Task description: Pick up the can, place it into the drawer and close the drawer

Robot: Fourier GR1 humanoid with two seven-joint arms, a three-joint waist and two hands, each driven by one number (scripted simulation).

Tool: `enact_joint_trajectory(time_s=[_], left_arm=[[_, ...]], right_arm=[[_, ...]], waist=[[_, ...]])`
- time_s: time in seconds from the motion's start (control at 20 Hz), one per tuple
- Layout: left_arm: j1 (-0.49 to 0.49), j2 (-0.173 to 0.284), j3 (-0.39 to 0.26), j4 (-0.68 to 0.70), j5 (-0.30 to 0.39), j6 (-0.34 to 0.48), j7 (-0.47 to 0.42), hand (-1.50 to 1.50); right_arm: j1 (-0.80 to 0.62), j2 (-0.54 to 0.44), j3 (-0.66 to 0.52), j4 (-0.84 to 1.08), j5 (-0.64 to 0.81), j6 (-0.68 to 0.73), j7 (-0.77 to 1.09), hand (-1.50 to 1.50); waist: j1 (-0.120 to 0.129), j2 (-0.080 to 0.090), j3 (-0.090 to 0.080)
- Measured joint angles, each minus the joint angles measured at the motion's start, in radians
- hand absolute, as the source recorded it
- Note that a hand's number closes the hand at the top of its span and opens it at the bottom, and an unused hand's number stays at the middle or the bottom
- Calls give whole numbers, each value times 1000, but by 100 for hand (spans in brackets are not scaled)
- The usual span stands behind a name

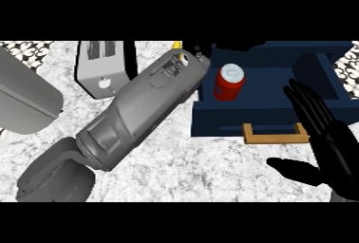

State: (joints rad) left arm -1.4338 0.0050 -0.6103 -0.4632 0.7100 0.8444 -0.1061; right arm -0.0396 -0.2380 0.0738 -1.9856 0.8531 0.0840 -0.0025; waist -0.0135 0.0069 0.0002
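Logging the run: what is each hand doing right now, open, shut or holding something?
Left hand: mostly hidden behind its forearm above the open drawer; cannot tell.
Right hand: open, fingers straight, holding nothing.
Can: standing in the drawer.

Left forearm (140, 111) stretches diagonally up, its hand mostly hidden; right robot hand (329, 142) is flat, fingers straight, thumb out.

This looks like a kitchen. A speckled white stone counter (210, 166) fills most of the floor of the view, and a silver toaster (101, 66) with two slots stands on it at the back. A dark blue drawer (266, 111) with a wooden handle (275, 134) sits pulled open beside it, and patterned tile (28, 50) shows at the far edge.
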Motion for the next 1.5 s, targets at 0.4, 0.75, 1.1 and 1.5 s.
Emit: enact_joint_trajectory(time_s=[0.4,0.75,1.1,1.5], left_arm=[[29,80,2,-84,-43,-21,77,-150],[77,195,-21,-244,-89,-25,205,-150],[162,299,-29,-393,-120,-35,274,-150],[229,380,-35,-531,-144,-39,351,-150]], right_arm=[[-79,57,32,302,179,-191,-33,-150],[-204,82,-21,549,230,-348,-85,-150],[-349,74,-74,775,276,-452,-121,-150],[-526,78,-141,1045,356,-617,-99,-150]], waist=[[31,-8,0],[49,-22,-11],[61,-26,-18],[70,-22,-17]])
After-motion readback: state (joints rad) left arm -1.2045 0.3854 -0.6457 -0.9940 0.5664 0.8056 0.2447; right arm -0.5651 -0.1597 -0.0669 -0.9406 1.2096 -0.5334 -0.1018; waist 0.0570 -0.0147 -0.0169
